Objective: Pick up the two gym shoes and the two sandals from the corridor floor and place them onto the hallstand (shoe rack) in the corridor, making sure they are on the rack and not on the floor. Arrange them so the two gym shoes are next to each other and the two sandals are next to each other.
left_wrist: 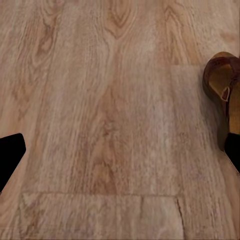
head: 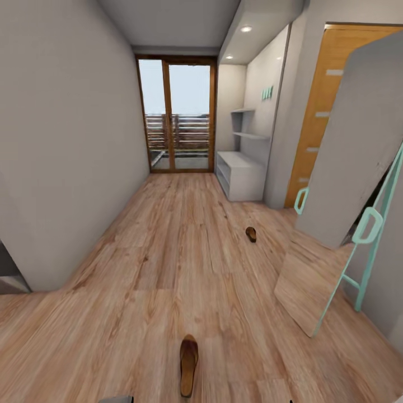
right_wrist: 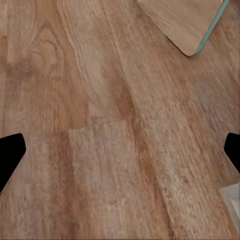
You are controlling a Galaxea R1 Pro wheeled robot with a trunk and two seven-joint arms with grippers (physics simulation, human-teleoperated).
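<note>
I am at the pickup step, with nothing lifted yet. The near sandal [head: 188, 365] lies on the corridor floor [head: 168, 252] just ahead of my base, its long axis running down the corridor; the toe end I cannot tell. A second sandal [head: 251, 234] lies farther on, nearer the hallstand [head: 240, 174]. Both my jaws are spread and empty. Next I must lower one over the near sandal and align across its width.

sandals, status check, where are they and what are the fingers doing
Both grippers open, holding nothing. Near sandal flat on the corridor floor just ahead; far sandal short of the hallstand. Leaning mirror stands at right of the path.
</note>
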